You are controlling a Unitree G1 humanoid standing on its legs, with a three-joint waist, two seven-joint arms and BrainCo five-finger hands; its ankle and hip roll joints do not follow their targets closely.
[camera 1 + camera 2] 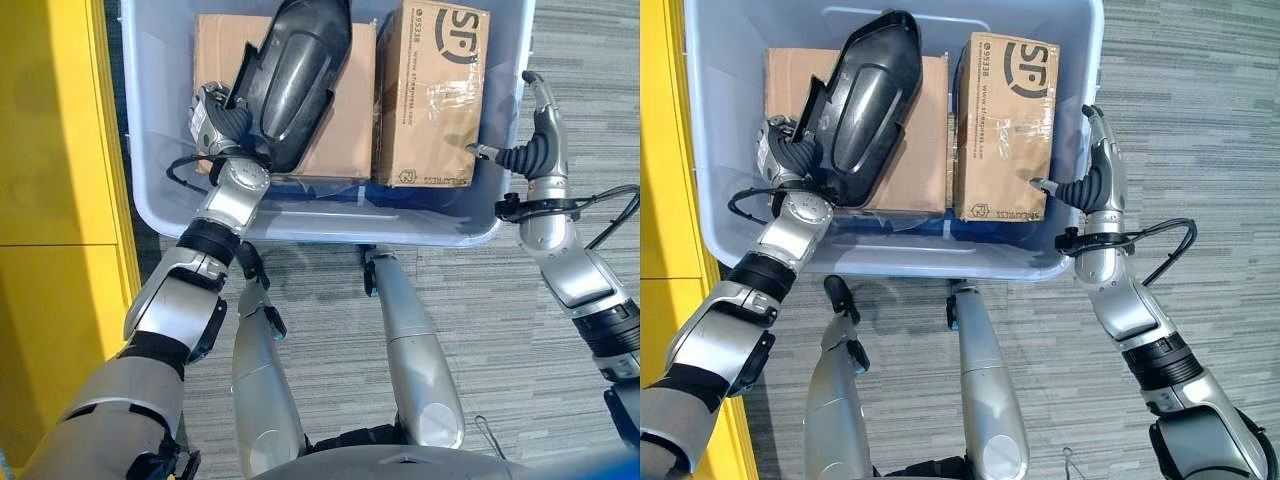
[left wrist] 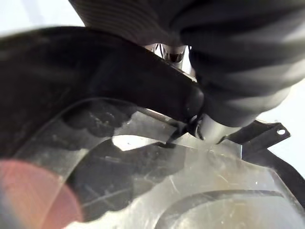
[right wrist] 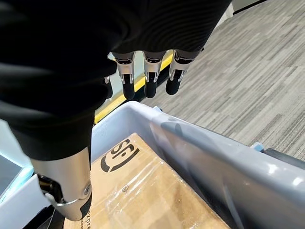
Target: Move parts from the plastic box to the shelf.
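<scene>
Grey carpet (image 1: 560,60) around plastic box (image 1: 300,222) w/ two cardboard boxes (image 1: 432,95). Black part (image 1: 295,70) about to be clasped by left hand (image 1: 215,120); right hand (image 1: 1095,170) held relaxed, fingers apart, above rim.

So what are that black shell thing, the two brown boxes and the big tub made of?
The black shell looks like moulded glossy plastic: smooth curves with highlights. The two boxes look like matt brown cardboard, one with shiny clear tape. The tub seems pale, slightly see-through plastic with a rounded rim. The left hand is about to grip the shell.
</scene>
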